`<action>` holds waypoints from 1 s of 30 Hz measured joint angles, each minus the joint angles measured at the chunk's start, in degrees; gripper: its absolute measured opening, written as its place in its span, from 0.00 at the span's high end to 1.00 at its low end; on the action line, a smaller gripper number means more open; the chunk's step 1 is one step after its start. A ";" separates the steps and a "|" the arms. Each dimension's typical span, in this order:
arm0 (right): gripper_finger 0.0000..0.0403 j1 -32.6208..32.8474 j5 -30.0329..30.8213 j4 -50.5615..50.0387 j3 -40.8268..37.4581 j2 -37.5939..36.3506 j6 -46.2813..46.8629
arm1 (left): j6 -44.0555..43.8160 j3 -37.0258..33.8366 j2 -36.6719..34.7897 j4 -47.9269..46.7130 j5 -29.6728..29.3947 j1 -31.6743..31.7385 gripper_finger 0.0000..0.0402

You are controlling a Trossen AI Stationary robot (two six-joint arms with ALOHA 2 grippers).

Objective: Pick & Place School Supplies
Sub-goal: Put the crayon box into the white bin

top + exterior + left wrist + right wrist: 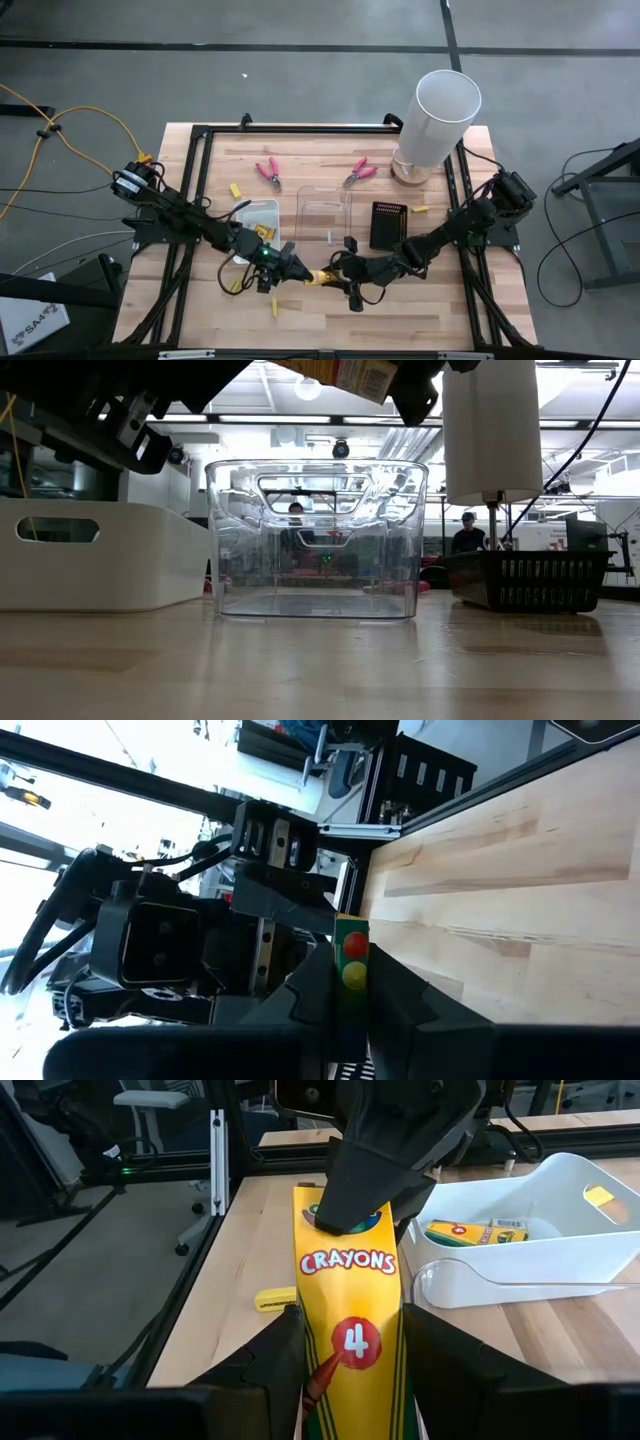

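The crayon box (352, 1335), yellow and marked "CRAYONS" with a red "4", is held in the air over the near middle of the table (320, 320), in front of the clear tray (324, 213). Both grippers have hold of it, one at each end. The right gripper (345, 1380) has its two fingers (275, 1355) against the sides of the lower half of the box. The left gripper (385, 1190) clamps the opposite end; in the left wrist view its own fingers (312, 990) press on a narrow edge of the box (350, 970), with the right arm's wrist just behind. In the high view the two grippers meet tip to tip with the box (322, 277) between them.

Other supplies:
- Two pink-handled pliers (268, 173) and (358, 172) lie on the far side of the table, apart from each other, beyond the trays.
- A second crayon box (478, 1232) lies inside the white tray (560, 1255), which stands beside the clear tray, on the left arm's side.
- A yellow stick (274, 1299) lies on the table near the held box.
- A small yellow piece (236, 189) lies beside the white tray.
- A flat black box (389, 224) lies on the other side of the clear tray, near the tall white cylinder (438, 125).
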 joint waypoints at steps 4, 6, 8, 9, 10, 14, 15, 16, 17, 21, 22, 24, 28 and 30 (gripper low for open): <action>0.63 0.00 -0.74 0.00 0.00 0.00 -0.02 | 0.00 0.00 0.00 0.02 0.00 -0.02 0.92; 0.62 0.00 -1.10 0.00 0.00 0.00 -0.01 | -0.14 0.00 0.00 0.00 -0.02 -0.02 0.92; 0.59 0.00 -0.98 0.03 0.00 0.00 0.87 | -0.22 0.00 0.02 0.04 0.00 -0.02 0.92; 0.58 0.00 -1.00 0.05 0.00 0.00 1.17 | -0.23 0.00 0.02 0.06 0.00 -0.02 0.92; 0.56 0.00 -0.98 0.07 0.00 0.01 1.27 | -0.28 0.00 0.02 0.12 -0.04 -0.02 0.92; 0.49 0.00 -1.33 0.09 0.00 0.00 1.03 | -0.33 0.00 0.02 0.15 -0.17 0.00 0.92; 0.48 0.00 -1.39 0.09 0.00 0.00 1.01 | -0.31 0.00 0.02 0.15 -0.17 0.00 0.92; 0.46 0.00 -1.44 0.09 0.00 0.00 1.03 | -0.31 0.00 0.02 0.15 -0.18 0.00 0.92; 0.45 0.00 -1.48 0.09 0.00 0.00 1.03 | -0.31 0.00 0.02 0.15 -0.20 0.00 0.92; 0.42 0.00 -1.87 0.07 0.00 0.00 1.03 | -0.67 0.00 0.02 0.15 -1.17 -0.02 0.92; 0.42 0.00 -2.11 0.06 0.00 0.00 1.01 | -1.00 0.00 0.02 0.15 -1.48 -0.04 0.92; 0.42 -0.04 -2.38 0.04 0.00 0.00 0.82 | -2.04 -0.01 0.02 0.17 -1.72 -0.07 0.92; 0.42 -0.04 -2.47 -0.03 0.00 -0.08 -0.90 | -5.08 -0.01 0.02 0.34 -3.96 -0.82 0.92; 0.42 -0.05 -2.20 -0.47 -0.02 -0.78 -1.94 | -6.31 0.00 0.02 0.49 -6.61 -1.57 0.92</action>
